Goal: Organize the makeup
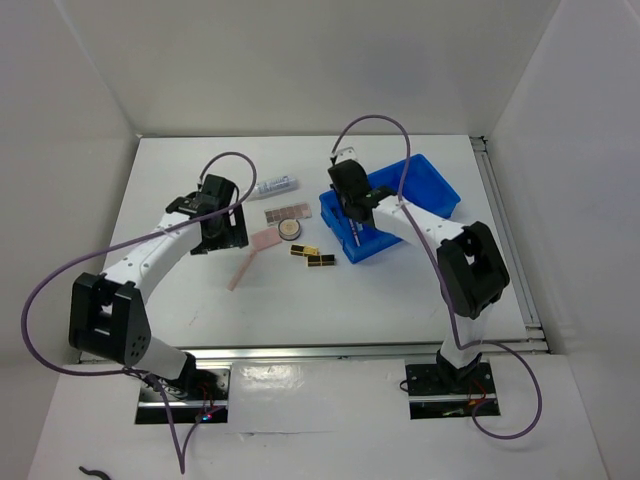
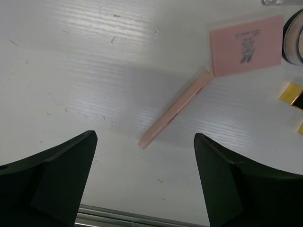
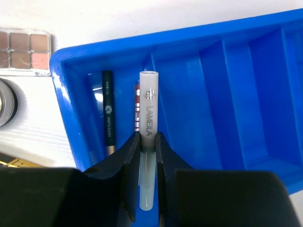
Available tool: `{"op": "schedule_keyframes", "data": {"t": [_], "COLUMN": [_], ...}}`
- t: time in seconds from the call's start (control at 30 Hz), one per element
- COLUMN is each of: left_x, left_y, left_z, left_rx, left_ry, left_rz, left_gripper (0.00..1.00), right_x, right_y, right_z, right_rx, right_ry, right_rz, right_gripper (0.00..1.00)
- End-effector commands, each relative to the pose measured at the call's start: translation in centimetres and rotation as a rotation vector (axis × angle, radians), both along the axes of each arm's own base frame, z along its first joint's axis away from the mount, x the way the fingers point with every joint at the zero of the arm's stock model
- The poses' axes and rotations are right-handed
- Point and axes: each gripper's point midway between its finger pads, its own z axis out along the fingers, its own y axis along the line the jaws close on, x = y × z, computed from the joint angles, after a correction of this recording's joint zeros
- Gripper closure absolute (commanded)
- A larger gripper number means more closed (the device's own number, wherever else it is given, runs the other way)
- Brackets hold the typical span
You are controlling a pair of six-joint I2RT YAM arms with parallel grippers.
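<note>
My right gripper (image 3: 147, 142) is shut on a white tube marked LAMEILA (image 3: 148, 106) and holds it over the left end compartment of the blue bin (image 3: 189, 40). A black pencil (image 3: 109, 113) and a red-white pencil (image 3: 137, 111) lie in that compartment. My left gripper (image 2: 144, 142) is open and empty above the table, just short of the near end of the pink stick (image 2: 175, 109). The pink square pad (image 2: 246, 45) touches the stick's far end. In the top view the left gripper (image 1: 226, 236) is left of the pad (image 1: 264, 240).
On the table between the arms lie the brown eyeshadow palette (image 1: 288, 212), the round compact (image 1: 289, 229), a clear tube (image 1: 275, 186) and two black-gold cases (image 1: 313, 255). The bin (image 1: 432, 165) stands at the right. A metal rail runs along the near edge.
</note>
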Motion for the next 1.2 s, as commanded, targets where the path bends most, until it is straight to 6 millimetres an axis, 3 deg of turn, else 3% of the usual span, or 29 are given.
{"op": "schedule_keyframes", "data": {"t": [0.0, 0.07, 0.17, 0.27, 0.33, 0.37, 0.6, 0.8, 0.87, 0.9, 1.0, 1.07, 1.17], "left_x": [-0.1, -0.1, -0.5, -0.5, -0.6, -0.7, -0.4, 0.2, 0.1, 0.5, -1.0, -1.3, -2.2], "left_y": [-0.8, -1.2, -1.6, -2.1, -2.7, -2.9, -3.1, -3.4, -3.8, -4.2, -4.1, -4.3, -4.0], "left_z": [-0.8, -1.4, -2.6, -3.3, -4.4, -4.7, -7.7, -9.1, -9.6, -9.5, -10.7, -10.1, -9.0], "left_rx": [-0.040, -0.041, -0.033, -0.035, -0.038, -0.035, 0.006, 0.012, -0.005, -0.023, -0.036, -0.058, -0.058], "left_ry": [0.019, 0.031, 0.064, 0.080, 0.103, 0.112, 0.185, 0.221, 0.244, 0.230, 0.271, 0.262, 0.264], "left_rz": [-0.031, -0.052, -0.088, -0.111, -0.127, -0.136, -0.087, -0.068, -0.065, -0.070, -0.066, -0.043, -0.043], "left_gripper": [0.02, 0.02, 0.05, 0.11, 0.15, 0.17, 0.24, 0.26, 0.29, 0.34, 0.53, 0.66, 0.78], "right_x": [0.2, -0.2, -0.3, -0.3, -0.1, 0.0, -0.9, -2.0, -2.3, -2.3, -2.4, -2.6, -2.6], "right_y": [1.0, 1.0, 1.3, 1.3, 1.0, 1.0, -0.7, -1.8, -2.2, -2.7, -3.7, -4.4, -4.9], "right_z": [-0.2, -0.8, 0.1, 1.1, 2.0, 3.5, 9.5, 12.2, 12.1, 12.0, 12.1, 12.6, 13.1], "right_rx": [0.032, 0.038, 0.068, 0.073, 0.074, 0.097, 0.219, 0.278, 0.269, 0.263, 0.271, 0.278, 0.283], "right_ry": [-0.012, 0.008, 0.000, -0.008, -0.027, -0.060, -0.124, -0.175, -0.173, -0.167, -0.171, -0.184, -0.195], "right_rz": [0.034, 0.036, 0.044, 0.045, 0.021, 0.008, -0.067, -0.094, -0.102, -0.112, -0.135, -0.146, -0.156], "right_gripper": [0.85, 0.80, 0.50, 0.35, 0.35, 0.35, 0.36, 0.38, 0.38, 0.38, 0.38, 0.38, 0.39]}}
